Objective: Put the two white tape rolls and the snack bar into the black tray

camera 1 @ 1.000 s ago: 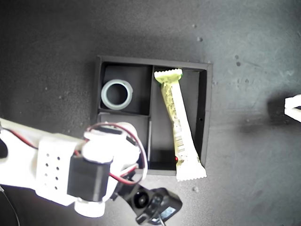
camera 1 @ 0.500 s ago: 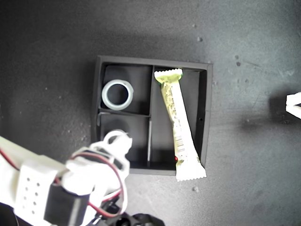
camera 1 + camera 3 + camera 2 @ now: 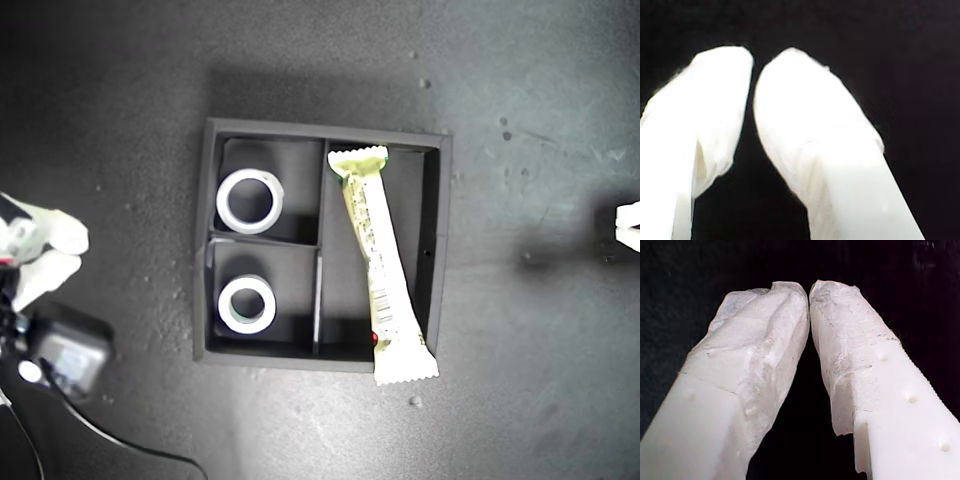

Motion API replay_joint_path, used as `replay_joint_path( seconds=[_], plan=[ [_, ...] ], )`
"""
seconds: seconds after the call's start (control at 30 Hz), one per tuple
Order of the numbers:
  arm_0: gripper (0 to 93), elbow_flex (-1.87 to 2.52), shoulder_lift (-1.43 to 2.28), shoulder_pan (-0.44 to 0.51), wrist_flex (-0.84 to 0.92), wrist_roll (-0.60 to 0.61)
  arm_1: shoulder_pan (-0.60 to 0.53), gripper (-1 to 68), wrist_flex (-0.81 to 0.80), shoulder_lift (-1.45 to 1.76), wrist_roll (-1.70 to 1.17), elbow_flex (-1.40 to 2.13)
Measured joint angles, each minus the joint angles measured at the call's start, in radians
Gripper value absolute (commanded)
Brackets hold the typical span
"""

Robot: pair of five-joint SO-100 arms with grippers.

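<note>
The black tray (image 3: 444, 250) lies mid-frame in the exterior view. The larger white tape roll (image 3: 249, 200) sits in its upper small compartment and the smaller white tape roll (image 3: 247, 304) in the lower one. The snack bar (image 3: 378, 265) lies in the long compartment, its lower crimped end hanging over the tray's rim. My first gripper (image 3: 809, 290) is shut, tips nearly touching, nothing between them. My second gripper (image 3: 754, 62) is shut too, over dark surface. The wrist views do not show which arm is which.
An arm's white fingers (image 3: 45, 250) and its black wrist camera (image 3: 62, 355) sit at the exterior view's left edge, apart from the tray. A white piece of the other arm (image 3: 628, 225) shows at the exterior view's right edge. Dark matte tabletop (image 3: 520, 400) surrounds the tray.
The arm over the tray's lower small compartment has pulled away to the exterior view's left. The smaller tape roll now lies uncovered in that compartment. The snack bar and larger roll have not moved.
</note>
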Motion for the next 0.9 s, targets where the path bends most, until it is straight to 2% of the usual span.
replay_joint_path(
  seconds=[0.2,0.47,0.67,0.9],
  plan=[
    [0.1,0.362,0.239,-0.028,-0.118,0.000,-0.048,4.3,0.034,0.000,0.011,0.000],
    [0.1,0.643,0.681,-0.055,-0.078,0.000,-0.048,4.3,0.034,0.000,0.011,0.000],
    [0.1,0.698,0.716,-0.049,-0.075,-0.002,-0.048,4.3,0.034,0.000,0.011,0.000],
    [0.1,0.781,0.716,-0.034,-0.109,-0.063,-0.051,4.3,0.034,0.000,0.011,0.000]
  ],
)
